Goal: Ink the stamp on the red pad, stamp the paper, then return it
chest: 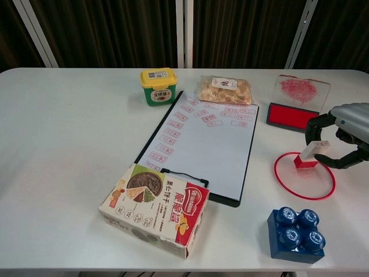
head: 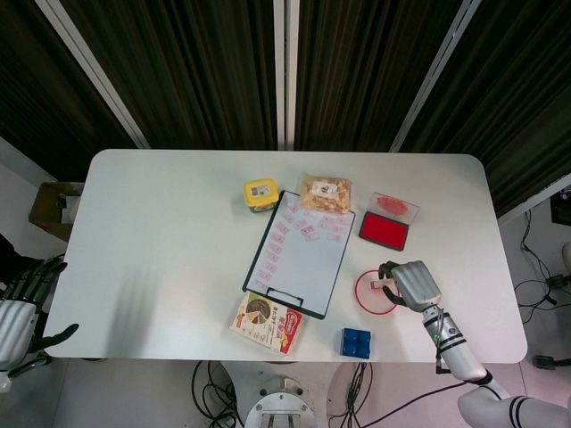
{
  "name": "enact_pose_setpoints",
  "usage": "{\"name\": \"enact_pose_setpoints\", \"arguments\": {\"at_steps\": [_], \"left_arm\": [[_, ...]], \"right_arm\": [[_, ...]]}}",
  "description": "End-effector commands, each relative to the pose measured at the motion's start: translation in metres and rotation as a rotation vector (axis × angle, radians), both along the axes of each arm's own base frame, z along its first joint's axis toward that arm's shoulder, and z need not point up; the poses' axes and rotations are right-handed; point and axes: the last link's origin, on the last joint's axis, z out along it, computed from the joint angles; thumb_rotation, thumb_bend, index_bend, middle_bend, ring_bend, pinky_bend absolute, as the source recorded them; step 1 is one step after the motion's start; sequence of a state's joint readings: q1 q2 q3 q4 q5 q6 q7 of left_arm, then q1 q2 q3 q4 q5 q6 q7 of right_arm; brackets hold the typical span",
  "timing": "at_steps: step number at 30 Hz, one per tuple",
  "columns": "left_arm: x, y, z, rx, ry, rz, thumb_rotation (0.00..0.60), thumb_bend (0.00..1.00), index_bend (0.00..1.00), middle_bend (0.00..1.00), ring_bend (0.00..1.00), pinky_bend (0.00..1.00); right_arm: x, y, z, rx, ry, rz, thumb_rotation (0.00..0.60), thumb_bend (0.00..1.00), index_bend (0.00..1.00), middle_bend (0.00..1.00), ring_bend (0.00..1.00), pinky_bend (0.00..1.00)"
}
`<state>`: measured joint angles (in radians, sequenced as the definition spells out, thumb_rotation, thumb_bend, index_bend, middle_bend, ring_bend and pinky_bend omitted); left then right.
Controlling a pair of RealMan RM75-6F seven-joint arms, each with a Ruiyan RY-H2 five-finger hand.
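Note:
The stamp (chest: 309,156), a red base under a white handle, stands inside the red ring dish (chest: 288,179) at the table's right. My right hand (chest: 346,133) curls around its top, thumb and fingers holding the handle. In the head view the same right hand (head: 412,283) covers the stamp (head: 386,287) at the ring dish (head: 366,299). The open red ink pad (chest: 293,117) lies just beyond the dish. Paper covered in red stamp marks sits on the black clipboard (chest: 204,147) at centre. My left hand (head: 13,308) hangs off the table's left edge, fingers apart, holding nothing.
A blue toy brick (chest: 296,234) sits close in front of the dish. A food box (chest: 161,209) lies at the clipboard's near end. A yellow-lidded jar (chest: 158,86) and a snack bag (chest: 225,89) stand behind it. The pad's clear lid (chest: 301,89) stands behind the pad.

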<state>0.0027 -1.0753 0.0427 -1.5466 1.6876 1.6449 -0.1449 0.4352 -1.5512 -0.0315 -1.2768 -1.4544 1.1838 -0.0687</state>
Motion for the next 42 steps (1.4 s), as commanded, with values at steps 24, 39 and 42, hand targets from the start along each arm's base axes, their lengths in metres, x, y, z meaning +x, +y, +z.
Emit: {"name": "enact_pose_setpoints", "arguments": {"at_steps": [24,39,42], "left_arm": [[-0.0027,-0.0003,0.0009,0.002,-0.003,0.006,0.6,0.0,0.1,0.09,0.07,0.16],[-0.0031,0.0001,0.0003,0.001,-0.003,0.006,0.6,0.0,0.1,0.09,0.07,0.16],[-0.003,0.0003,0.0001,0.001,-0.003,0.006,0.6,0.0,0.1,0.09,0.07,0.16]], "right_arm": [[-0.0036,-0.0027,-0.0058,0.039,0.06,-0.016,0.6,0.37,0.59,0.53,0.98,1.0],[-0.0036,-0.0017,-0.0042,0.038,0.054,-0.018,0.6,0.34,0.35,0.4,0.98,1.0],[-0.0043,-0.0016,-0.003,0.039,0.054,-0.018,0.6,0.32,0.3,0.37,0.98,1.0]]}}
